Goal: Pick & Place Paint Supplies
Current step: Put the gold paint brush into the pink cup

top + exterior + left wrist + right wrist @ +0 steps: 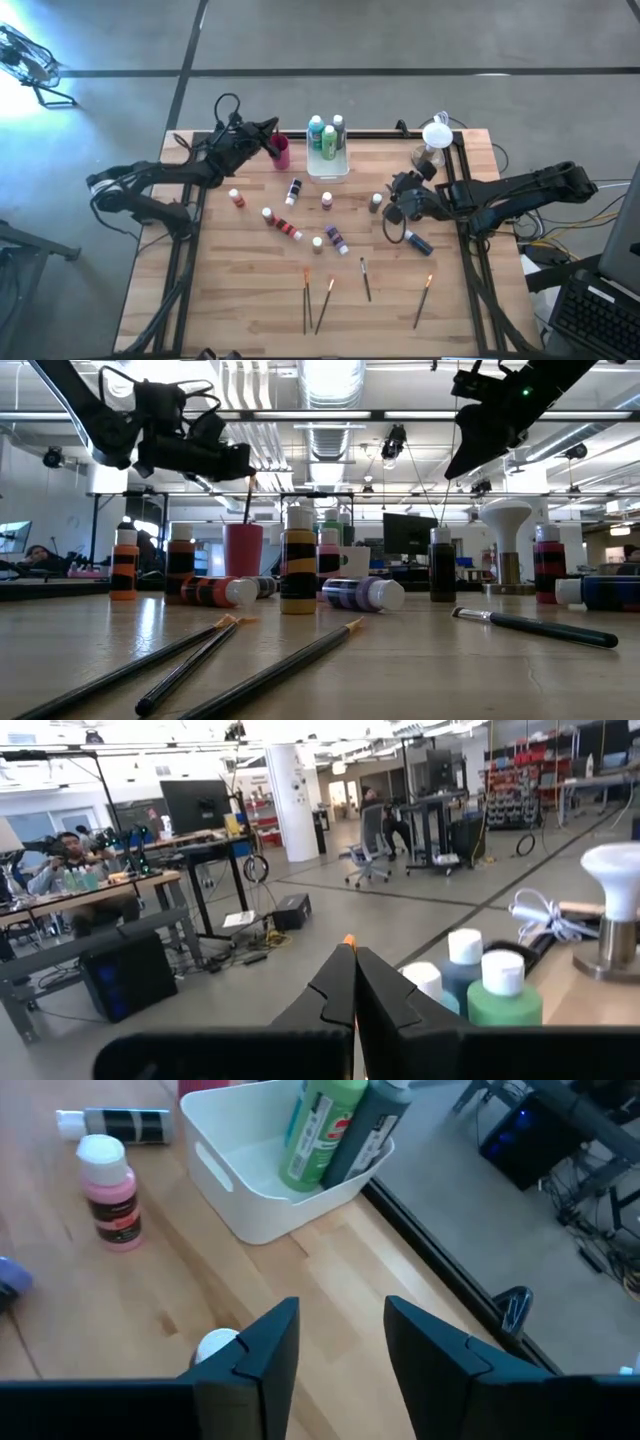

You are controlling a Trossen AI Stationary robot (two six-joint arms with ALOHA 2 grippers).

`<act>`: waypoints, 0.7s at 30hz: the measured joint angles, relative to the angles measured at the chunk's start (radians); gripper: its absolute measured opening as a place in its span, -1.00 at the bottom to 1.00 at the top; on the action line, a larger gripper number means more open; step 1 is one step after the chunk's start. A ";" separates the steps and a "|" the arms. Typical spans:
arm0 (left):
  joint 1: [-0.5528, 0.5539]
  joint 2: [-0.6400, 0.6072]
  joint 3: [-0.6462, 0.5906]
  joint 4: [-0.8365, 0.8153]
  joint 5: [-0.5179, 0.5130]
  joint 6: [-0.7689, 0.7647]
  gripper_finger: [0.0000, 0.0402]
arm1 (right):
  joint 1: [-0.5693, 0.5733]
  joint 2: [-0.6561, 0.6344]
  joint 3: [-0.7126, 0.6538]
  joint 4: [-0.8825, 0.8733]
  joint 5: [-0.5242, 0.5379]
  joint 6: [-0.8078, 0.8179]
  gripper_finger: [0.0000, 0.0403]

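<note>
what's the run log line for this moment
left gripper: shut on paintbrush, over magenta cup | right gripper: open, above grey bottle | tray: bottles inside

I work in a big open robotics lab, half workshop, half office. My pale wooden slatted table (300, 300) stands on a bare grey concrete floor (330, 40) crossed by dark lines. Beyond the table, exposed silver ceiling ducts (328, 390) and long strip lights run overhead. Farther from the table stand black-framed workbenches (215, 855) carrying dark computer monitors (193, 805), a grey wheeled office chair (368, 845), a thick white pillar (292, 790) and shelving stacked with red bins (530, 775). Seated people (60, 865) work at a desk there.
</note>
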 joint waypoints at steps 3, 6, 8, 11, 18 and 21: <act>0.000 0.020 0.000 0.000 0.000 0.007 -1.00 | -0.010 0.000 0.000 0.001 0.000 0.003 -0.34; 0.000 0.039 0.000 0.001 0.000 0.016 -1.00 | -0.015 0.000 0.000 0.003 0.000 0.004 -0.37; 0.000 0.051 0.000 0.006 -0.001 0.021 -1.00 | -0.020 0.000 0.000 0.004 0.000 0.004 -0.39; 0.000 0.062 0.000 0.021 -0.001 0.026 -1.00 | -0.031 0.000 0.000 0.005 0.000 0.004 -0.41; 0.000 0.088 0.000 0.048 -0.001 0.032 -1.00 | -0.037 0.000 0.000 0.005 -0.002 0.004 -0.45; 0.000 0.104 0.000 0.047 -0.001 0.032 -1.00 | -0.038 0.000 0.000 0.005 -0.002 0.003 -0.43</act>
